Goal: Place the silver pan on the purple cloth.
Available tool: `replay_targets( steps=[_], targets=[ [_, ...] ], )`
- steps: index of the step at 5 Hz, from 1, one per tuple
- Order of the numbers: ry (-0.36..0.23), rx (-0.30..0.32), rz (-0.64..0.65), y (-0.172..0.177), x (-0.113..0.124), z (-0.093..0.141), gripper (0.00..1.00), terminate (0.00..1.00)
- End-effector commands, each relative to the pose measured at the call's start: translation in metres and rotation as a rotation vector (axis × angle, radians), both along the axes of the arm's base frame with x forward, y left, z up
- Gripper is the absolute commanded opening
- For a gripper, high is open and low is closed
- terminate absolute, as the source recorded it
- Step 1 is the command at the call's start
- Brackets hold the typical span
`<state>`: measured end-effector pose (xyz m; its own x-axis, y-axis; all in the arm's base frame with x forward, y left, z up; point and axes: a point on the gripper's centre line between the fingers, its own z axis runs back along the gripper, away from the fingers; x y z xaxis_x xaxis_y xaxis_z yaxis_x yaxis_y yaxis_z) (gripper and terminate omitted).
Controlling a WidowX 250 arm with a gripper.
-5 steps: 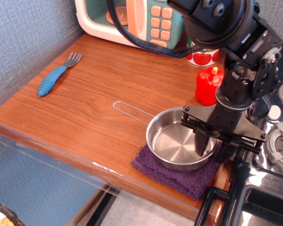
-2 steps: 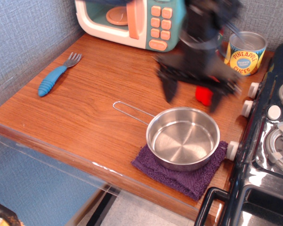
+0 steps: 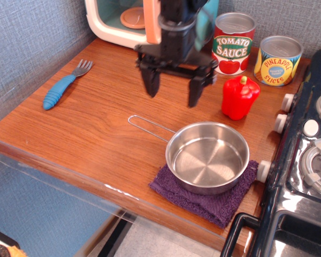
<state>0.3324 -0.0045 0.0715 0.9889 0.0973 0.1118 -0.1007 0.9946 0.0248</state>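
The small round shiny steel saucepan [image 3: 207,158] sits squarely on the folded dark purple terry cloth [image 3: 208,200] near the wooden counter's [image 3: 96,128] front edge, its thin wire-loop handle [image 3: 148,127] pointing toward ten o'clock; the black gripper [image 3: 174,90] hangs above the counter at eleven o'clock from the pan, well apart, fingers spread wide and gripping nothing; a red toy pepper [image 3: 239,97] stands at one o'clock from the pan; the blue-handled fork [image 3: 64,85] lies far off at ten o'clock.
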Motion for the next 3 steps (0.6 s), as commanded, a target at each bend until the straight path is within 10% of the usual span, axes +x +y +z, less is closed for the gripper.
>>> replay_targets(
  steps=[1, 2, 3],
  targets=[
    [-0.038, 0.021, -0.118, -0.0013, 0.0123, 0.0077, 1.0, 0.0],
    [-0.039, -0.003, -0.213, 0.0006, 0.014, 0.0084, 1.0, 0.0],
    [-0.039, -0.003, -0.213, 0.0006, 0.014, 0.0084, 1.0, 1.0]
  ],
)
